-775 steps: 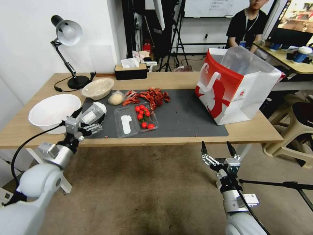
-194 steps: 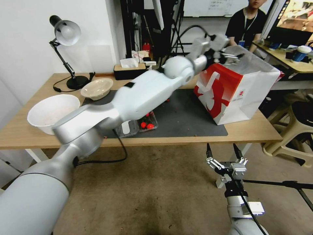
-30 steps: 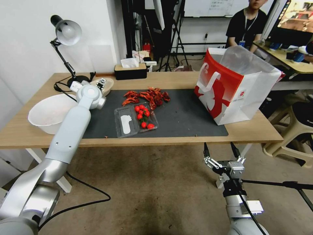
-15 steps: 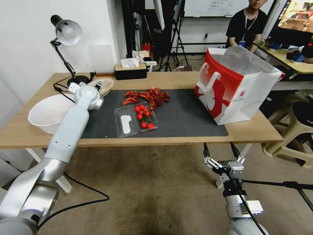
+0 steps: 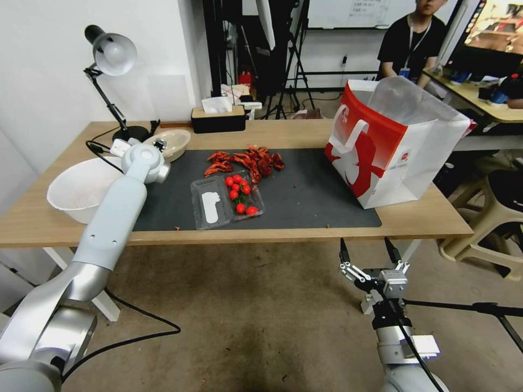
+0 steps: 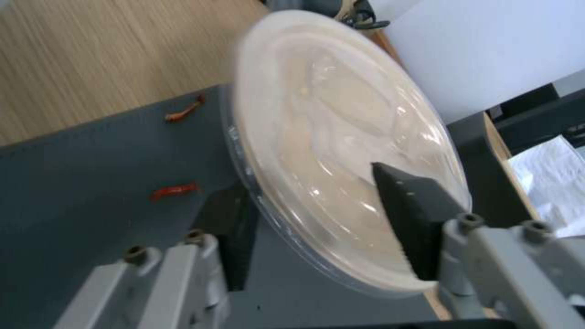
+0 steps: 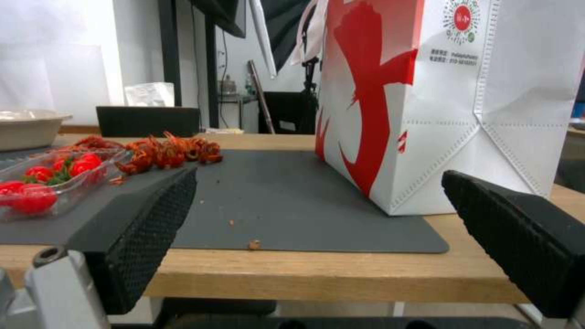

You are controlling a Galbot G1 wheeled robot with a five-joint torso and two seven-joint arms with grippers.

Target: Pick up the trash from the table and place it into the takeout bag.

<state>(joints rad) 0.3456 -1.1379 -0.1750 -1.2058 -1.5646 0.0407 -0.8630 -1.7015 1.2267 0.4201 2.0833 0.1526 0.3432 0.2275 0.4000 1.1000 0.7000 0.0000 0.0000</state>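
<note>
While shallow beige bowl (image 5: 168,142) sits at counter (image 5: 283,133) far-left, mat corner, left claw (image 6: 317,214) straddles its rim, spread, no grip yet. Takeout bag (image 5: 392,147) upright at right. Right claw (image 5: 366,251) agape, parked below counter edge. Bowl not last.

Glossy beige bowl (image 6: 341,151) on matt grey mat (image 5: 305,196), light-wood table (image 5: 425,218).

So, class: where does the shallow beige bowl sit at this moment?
In the head view the shallow beige bowl sits at the far left of the dark grey mat, beside the black desk lamp, with the left end effector straddling its rim.
</note>
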